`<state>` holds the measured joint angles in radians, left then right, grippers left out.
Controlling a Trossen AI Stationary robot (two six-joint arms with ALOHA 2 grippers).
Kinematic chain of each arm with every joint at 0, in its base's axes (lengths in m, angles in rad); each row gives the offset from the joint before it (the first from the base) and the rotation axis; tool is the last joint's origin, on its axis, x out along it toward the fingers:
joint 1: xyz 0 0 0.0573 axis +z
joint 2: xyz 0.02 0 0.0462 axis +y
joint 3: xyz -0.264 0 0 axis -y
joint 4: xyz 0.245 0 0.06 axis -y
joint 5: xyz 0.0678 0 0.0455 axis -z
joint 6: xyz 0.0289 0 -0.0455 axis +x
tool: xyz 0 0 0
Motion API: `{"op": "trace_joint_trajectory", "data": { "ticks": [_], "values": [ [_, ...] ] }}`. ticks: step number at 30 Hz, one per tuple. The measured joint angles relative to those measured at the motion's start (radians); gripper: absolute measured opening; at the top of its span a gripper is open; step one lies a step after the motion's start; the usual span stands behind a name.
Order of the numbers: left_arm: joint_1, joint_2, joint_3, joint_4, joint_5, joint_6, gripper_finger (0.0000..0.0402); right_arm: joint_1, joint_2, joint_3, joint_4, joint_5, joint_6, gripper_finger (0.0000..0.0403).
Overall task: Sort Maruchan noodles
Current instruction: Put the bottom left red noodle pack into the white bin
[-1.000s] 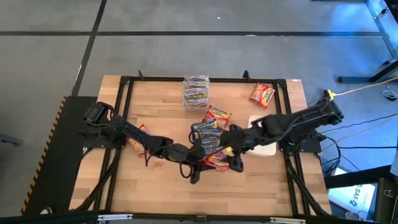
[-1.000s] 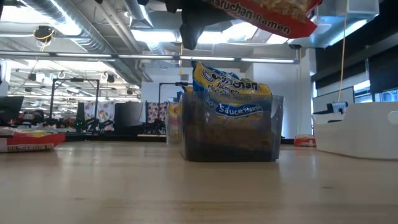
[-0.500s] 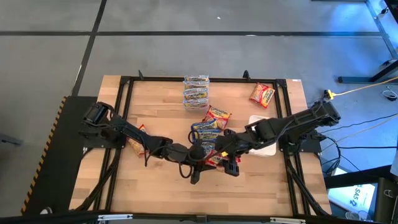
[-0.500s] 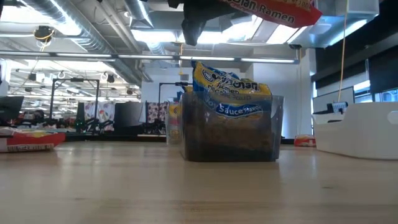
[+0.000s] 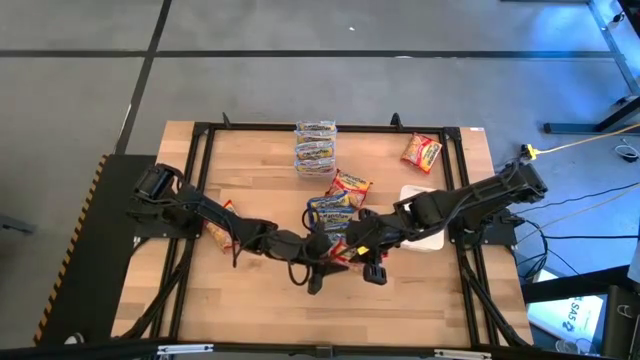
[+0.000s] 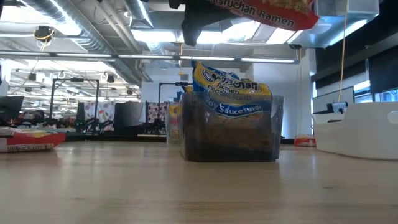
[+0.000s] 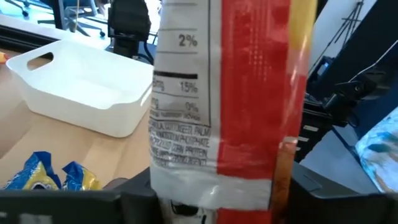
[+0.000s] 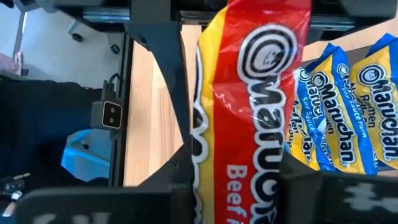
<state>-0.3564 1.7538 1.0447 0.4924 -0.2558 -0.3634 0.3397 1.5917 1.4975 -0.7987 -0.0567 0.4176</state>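
Observation:
A red Maruchan noodle packet hangs in the air between my two grippers, above the table's near middle. My left gripper comes at it from the table's left and my right gripper from the right, slanting down. Both have it between their fingers. The low view shows the packet high above the table with a dark finger at its left end. Blue packets stand in a clear tub just beyond. My left gripper has one short end of the packet between its two fingers, coming nearly level from the table's left; the printed back faces its camera. The packet is lifted clear. My right gripper pinches the packet across its width between its two fingers, slanting down from the table's right, label side toward its camera. The packet reaches away past the fingers.
More packets lie about: a stack at the far middle, one beside the tub, one at the far right, one under my left arm. A white tray stands under my right arm.
My right gripper has gone toward the table's left and a little down, up to the red packet held in the air. The packet has stayed aloft, shifting only slightly.

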Motion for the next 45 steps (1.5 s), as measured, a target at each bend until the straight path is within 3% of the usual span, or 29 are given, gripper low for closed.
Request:
{"op": "trace_joint_trajectory", "data": {
  "ticks": [7,12,19,22,31,37,45],
  "values": [
    [0.001,-0.001,0.000,-0.013,0.055,-0.017,0.0200,0.001,-0.021,0.104,-0.172,0.019,-0.031,0.0076],
    [-0.012,-0.001,0.000,-0.087,0.117,-0.027,0.0200,-0.002,-0.102,0.174,-0.427,0.126,-0.037,0.0082],
    [-0.033,-0.001,0.000,-0.119,0.100,-0.019,0.0199,-0.089,-0.231,0.108,-0.772,0.281,-0.038,0.0080],
    [-0.034,-0.001,0.000,-0.118,0.101,-0.019,0.0199,-0.168,-0.293,0.014,-0.755,0.281,-0.089,0.0080],
    [-0.041,-0.001,0.000,-0.118,0.101,-0.016,0.0199,-0.397,-0.378,-0.334,-0.636,0.139,-0.272,0.0082],
    [-0.039,-0.001,0.000,-0.118,0.101,-0.009,0.0199,-0.475,-0.376,-0.496,-0.482,0.071,-0.372,0.0082],
    [-0.039,-0.001,0.000,-0.118,0.101,-0.009,0.0199,-0.513,-0.377,-0.587,-0.421,0.056,-0.403,0.0083]
  ]
}}
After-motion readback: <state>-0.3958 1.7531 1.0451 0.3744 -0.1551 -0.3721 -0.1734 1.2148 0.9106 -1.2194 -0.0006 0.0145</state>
